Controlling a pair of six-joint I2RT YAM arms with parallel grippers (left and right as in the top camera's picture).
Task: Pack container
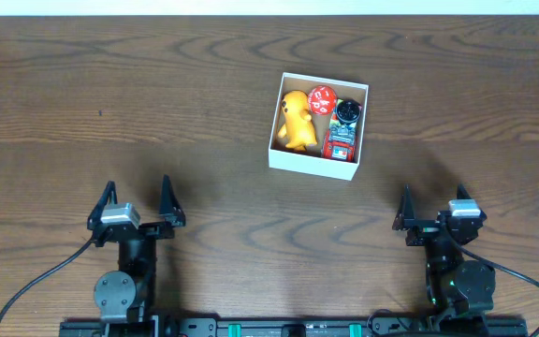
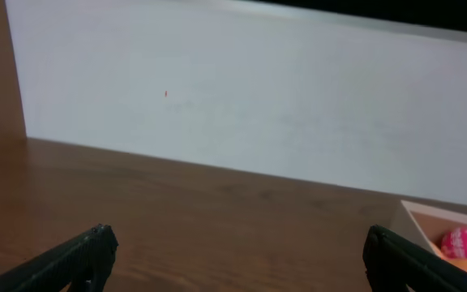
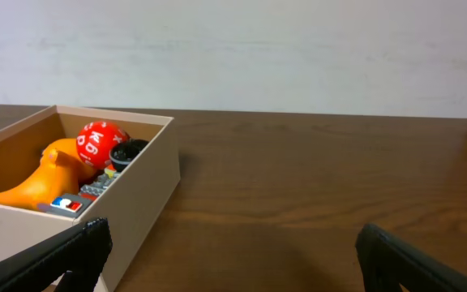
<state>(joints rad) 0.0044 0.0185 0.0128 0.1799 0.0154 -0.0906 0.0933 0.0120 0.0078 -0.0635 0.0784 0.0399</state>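
A: Nearest the lens are the left fingers (image 2: 75,261). How do they stand?
B: Spread wide, with a dark tip at each lower corner of the left wrist view. There is only bare bench (image 2: 217,219) between them. From overhead they sit about midway between the near and far edges, on the left.
A: And the right fingers (image 3: 59,258)?
B: Just as wide, and empty too. They sit about midway between the near and far edges on the right, pointing toward the far side.
A: Where is the container (image 1: 312,165)?
B: On the bench, past the middle and right of centre. It is well apart from both arms, closer to the right one, and slightly turned against the bench edge. The right wrist view has it at the left. The left wrist view catches only a corner at the right edge.
A: What lies in it?
B: A yellow duck (image 1: 296,120) takes the left half. A red ball (image 1: 322,99) with white marks touches it by the far wall. Right of the ball is a black disc (image 1: 347,112). A red toy (image 1: 341,142) lies in the near right corner, but I cannot tell what it is.
A: And behind?
B: A plain white wall (image 3: 258,57) beyond the bench's far edge.
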